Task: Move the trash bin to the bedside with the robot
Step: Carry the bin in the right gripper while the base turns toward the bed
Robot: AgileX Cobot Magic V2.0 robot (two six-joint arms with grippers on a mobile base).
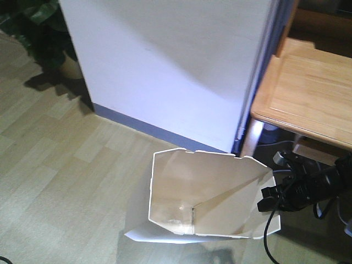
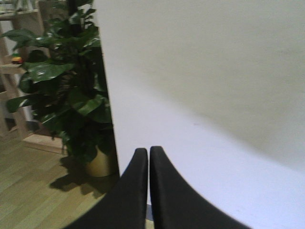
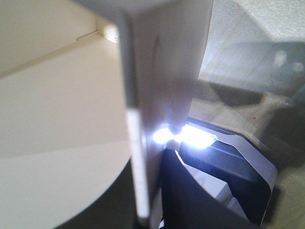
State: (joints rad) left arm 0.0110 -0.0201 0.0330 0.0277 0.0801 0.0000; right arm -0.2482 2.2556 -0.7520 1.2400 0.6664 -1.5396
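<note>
Floor (image 1: 66, 181): one trash bin (image 1: 209, 187), right claw (image 1: 269, 199) gripping

Right arm (image 1: 324, 184) and desk (image 1: 308, 93) are running off the right edge. Plant (image 1: 38, 22) is getting cropped top-left. Right gripper (image 1: 272, 195) fingertips are hiding against the bin (image 1: 181, 187) wall. The right wrist view is blurring, with glare washing out detail. Left gripper (image 2: 148, 162) is getting cut off at the bottom. Small thing (image 2: 17, 60) on the shelf (image 2: 9, 67) is reading too tiny to identify.

White wall (image 1: 165, 60) with blue-grey skirting (image 1: 159, 130), pale plank floor (image 1: 60, 187), light wooden desk (image 1: 311, 93), leafy potted plant (image 2: 71, 90)
</note>
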